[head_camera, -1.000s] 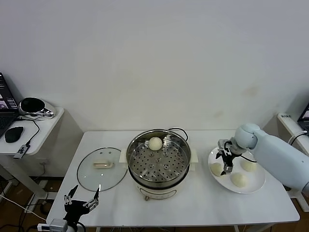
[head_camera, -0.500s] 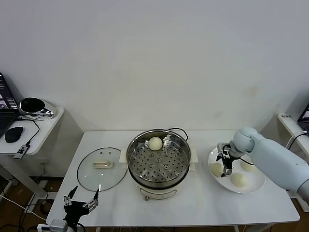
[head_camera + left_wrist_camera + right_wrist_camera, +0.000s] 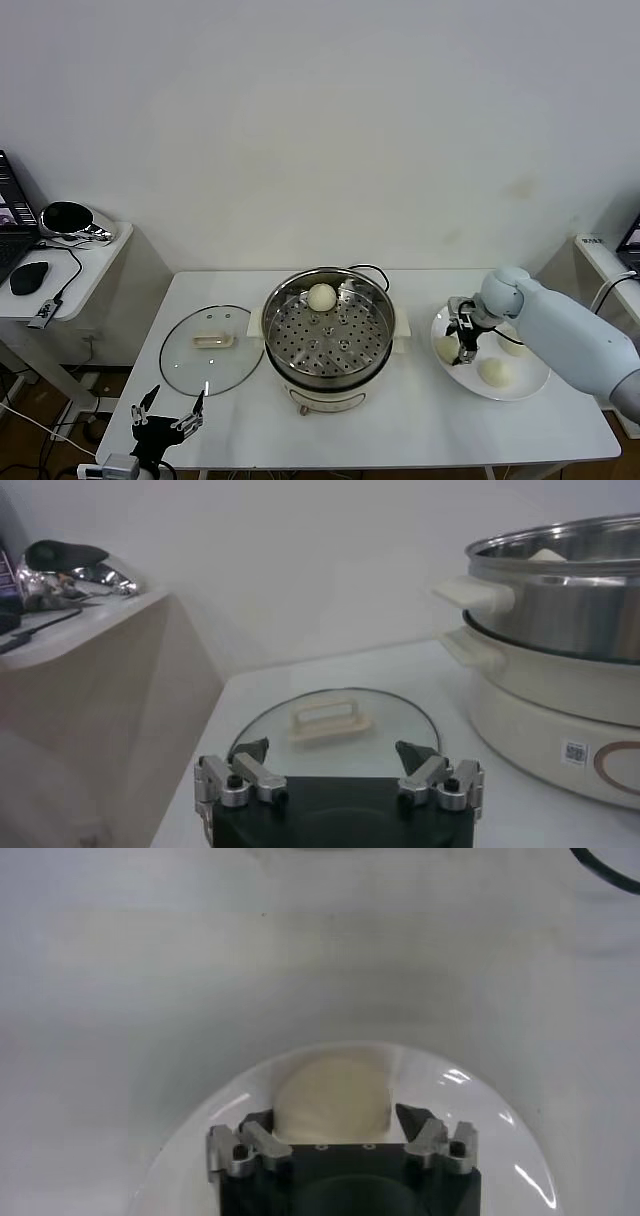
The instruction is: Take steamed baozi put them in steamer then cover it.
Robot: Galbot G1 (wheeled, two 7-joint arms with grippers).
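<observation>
White table (image 3: 420, 420) carries the round shiny steel steamer (image 3: 329, 335) on its cream pot base; 1 smooth cream-white baozi (image 3: 321, 296) lies at the far side of the perforated floor. Round clear glass cover (image 3: 211, 348) with cream bar handle lies flat on the table to the steamer's left. Flat white plate (image 3: 520, 384) to the right holds 3 more baozi. Right end effector (image 3: 462, 338) is down over the plate's leftmost baozi (image 3: 331, 1092), fingers starting to close around it. Left end effector (image 3: 336, 772) hangs open near the table's front-left edge, before the cover.
</observation>
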